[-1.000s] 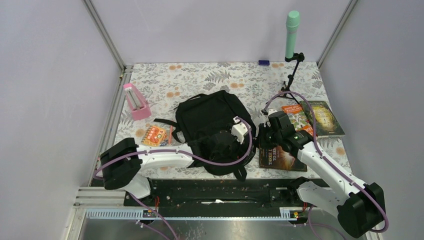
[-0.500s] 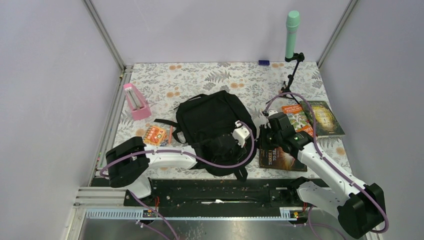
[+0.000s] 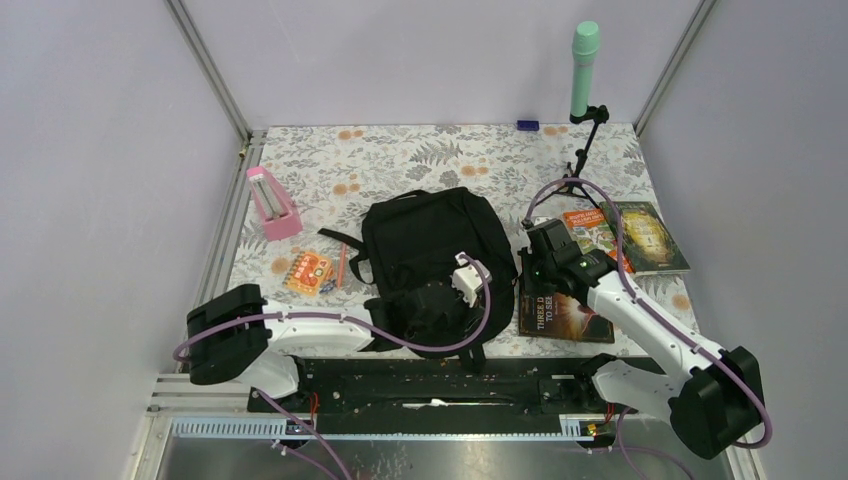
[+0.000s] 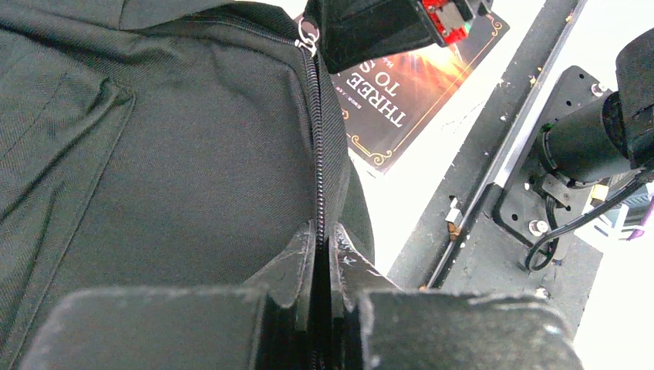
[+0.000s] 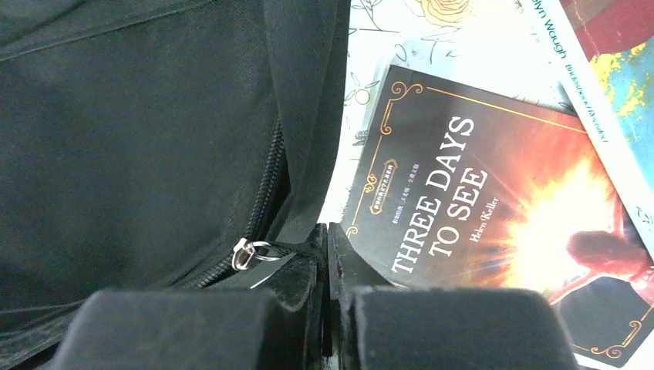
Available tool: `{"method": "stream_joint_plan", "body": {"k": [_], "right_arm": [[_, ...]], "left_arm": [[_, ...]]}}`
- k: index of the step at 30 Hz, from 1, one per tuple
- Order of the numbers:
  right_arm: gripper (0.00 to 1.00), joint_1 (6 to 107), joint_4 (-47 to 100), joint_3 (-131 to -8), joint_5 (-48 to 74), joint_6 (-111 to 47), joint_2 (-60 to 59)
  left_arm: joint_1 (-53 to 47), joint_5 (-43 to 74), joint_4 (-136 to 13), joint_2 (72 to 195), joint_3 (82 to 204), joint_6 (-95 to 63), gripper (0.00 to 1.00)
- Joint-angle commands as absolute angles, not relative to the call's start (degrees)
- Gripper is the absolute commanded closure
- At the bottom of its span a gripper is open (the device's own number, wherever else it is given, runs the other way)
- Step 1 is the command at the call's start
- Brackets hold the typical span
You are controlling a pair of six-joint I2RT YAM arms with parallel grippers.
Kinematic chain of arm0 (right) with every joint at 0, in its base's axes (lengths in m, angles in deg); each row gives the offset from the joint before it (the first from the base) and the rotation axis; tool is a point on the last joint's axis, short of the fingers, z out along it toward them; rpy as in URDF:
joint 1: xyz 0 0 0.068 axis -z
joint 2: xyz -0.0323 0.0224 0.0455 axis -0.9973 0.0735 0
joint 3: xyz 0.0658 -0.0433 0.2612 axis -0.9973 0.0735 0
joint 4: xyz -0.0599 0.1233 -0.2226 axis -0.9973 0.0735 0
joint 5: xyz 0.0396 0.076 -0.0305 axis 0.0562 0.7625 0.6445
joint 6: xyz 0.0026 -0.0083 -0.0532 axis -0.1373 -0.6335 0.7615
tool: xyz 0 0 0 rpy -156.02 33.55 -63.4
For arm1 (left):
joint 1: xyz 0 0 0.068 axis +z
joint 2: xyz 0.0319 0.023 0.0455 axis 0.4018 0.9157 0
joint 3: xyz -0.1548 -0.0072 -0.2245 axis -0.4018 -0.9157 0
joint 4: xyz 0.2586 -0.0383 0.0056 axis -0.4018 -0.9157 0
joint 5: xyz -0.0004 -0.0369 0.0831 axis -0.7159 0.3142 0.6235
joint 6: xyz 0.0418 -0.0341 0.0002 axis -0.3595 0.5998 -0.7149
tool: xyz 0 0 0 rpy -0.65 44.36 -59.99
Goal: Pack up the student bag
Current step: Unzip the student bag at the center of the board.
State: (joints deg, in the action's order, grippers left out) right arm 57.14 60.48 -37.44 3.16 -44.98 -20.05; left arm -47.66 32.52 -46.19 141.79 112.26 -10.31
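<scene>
The student bag [image 3: 425, 240], a black backpack, lies flat in the middle of the table. My left gripper [image 3: 432, 305] is at its near end. In the left wrist view this gripper [image 4: 325, 235] is shut on the bag's zip seam [image 4: 318, 154], which runs straight out from between the fingers. My right gripper [image 3: 527, 268] is at the bag's right edge. In the right wrist view it [image 5: 325, 231] is shut on the black pull tab that hangs from the silver zip slider [image 5: 245, 253]. The same slider [image 4: 308, 35] shows at the far end of the zip.
A dark book, "Three Days to See" [image 3: 562, 315], lies just right of the bag, with two more books [image 3: 648, 235] behind it. Left of the bag are an orange card pack [image 3: 308, 270], a pencil [image 3: 341, 265] and a pink holder [image 3: 272, 203]. A green cylinder on a stand [image 3: 584, 60] is at the back right.
My left gripper has closed on the bag's zip seam and drawn back a little toward the near edge. The bag has shifted slightly. The right gripper has kept its grip.
</scene>
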Motion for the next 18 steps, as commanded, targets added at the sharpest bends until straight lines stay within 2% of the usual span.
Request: {"method": "stream_joint_plan", "body": {"k": [1,18], "right_arm": [[1.0,58.4,60.8,-41.0,-7.6,-42.2,-18.2],[1.0,59.7,59.5,-43.6,-7.5,-40.6,-7.5]], "left_arm": [[-49.1,33.7,-49.5,138.0,109.2,-8.7,1.0],[-50.5,30.3,-55.1,126.3,102.6,-7.5,1.0]]}}
